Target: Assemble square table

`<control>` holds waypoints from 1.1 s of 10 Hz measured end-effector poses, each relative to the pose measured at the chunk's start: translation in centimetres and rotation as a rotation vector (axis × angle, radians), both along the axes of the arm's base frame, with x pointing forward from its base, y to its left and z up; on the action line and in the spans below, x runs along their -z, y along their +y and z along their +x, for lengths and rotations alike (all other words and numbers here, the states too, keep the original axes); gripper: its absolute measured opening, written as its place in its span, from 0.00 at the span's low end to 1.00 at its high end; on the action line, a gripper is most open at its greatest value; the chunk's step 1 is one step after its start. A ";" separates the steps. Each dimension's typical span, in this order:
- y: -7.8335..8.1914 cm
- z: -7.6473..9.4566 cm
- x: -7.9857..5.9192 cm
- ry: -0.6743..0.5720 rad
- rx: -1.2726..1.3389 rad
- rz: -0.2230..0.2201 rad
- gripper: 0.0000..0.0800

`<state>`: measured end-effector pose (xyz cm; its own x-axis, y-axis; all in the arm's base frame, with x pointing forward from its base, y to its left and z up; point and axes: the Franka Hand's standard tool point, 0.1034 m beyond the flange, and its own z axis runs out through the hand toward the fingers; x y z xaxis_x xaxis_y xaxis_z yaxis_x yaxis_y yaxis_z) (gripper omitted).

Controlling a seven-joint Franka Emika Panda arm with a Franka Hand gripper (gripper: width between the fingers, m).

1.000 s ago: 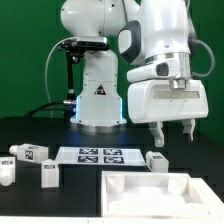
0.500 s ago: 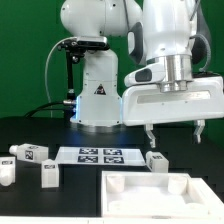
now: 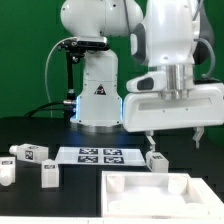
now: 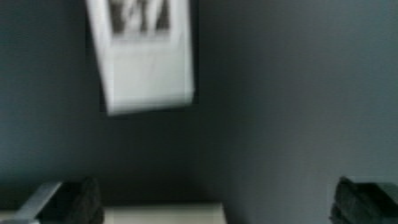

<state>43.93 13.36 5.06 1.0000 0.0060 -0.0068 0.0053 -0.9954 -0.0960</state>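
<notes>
Gripper [image 3: 173, 136] first: spread wide, holding nothing. Hangs well above the bench [image 3: 35, 135] toward the exterior view's right, fingers [image 3: 150, 134] down, probably opened that far for dropping around a leg without bumping it. Got one leg [image 3: 155, 160] sitting below, more under the finger on the exterior view's left than under the middle, so probably needs some lining up before any descent. Hard to judge depth from this angle though.

Can see the tabletop [image 3: 150, 176] lying in front of that leg, nearest the camera, rim up and hollow side showing. Guessing flipped that way for pushing legs in from above at the corners. No legs fitted yet. Can spot three more legs [image 3: 47, 172] over on the exterior view's left, lying apart from one another, leaving room for fingers either side of each. Marker board [image 3: 100, 155] flat between those and the first leg, seemingly touching none.

Wrist view pretty blurry: just a white tagged leg [image 4: 143, 55] on the dark bench and two dark fingertips [image 4: 63, 200] far apart, backing up the wide-open read. Also a pale edge [image 4: 160, 213] between them, can't tell what. Looks like early days: reach-for-a-leg step, everything loose.
</notes>
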 end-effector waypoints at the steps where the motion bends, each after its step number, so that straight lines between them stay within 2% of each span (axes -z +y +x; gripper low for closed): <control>1: -0.4 0.4 0.4 0.005 0.008 -0.001 0.81; 2: -1.3 0.0 0.8 0.033 0.001 0.002 0.81; 3: -1.2 -0.6 0.7 0.131 -0.003 0.004 0.81; 4: -1.0 -0.1 0.5 0.159 -0.006 0.007 0.81; 6: -1.8 -0.9 1.0 0.355 -0.008 0.008 0.81; 7: -1.7 -0.6 1.1 0.465 -0.016 0.002 0.81; 9: -0.5 -0.4 0.9 0.609 0.046 -0.024 0.81; 10: -0.8 -0.3 1.2 0.635 0.026 -0.016 0.81; 11: -1.0 -1.1 1.1 0.721 0.023 -0.018 0.81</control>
<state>42.88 12.34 3.99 0.7467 -0.0210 -0.6649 -0.0739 -0.9959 -0.0516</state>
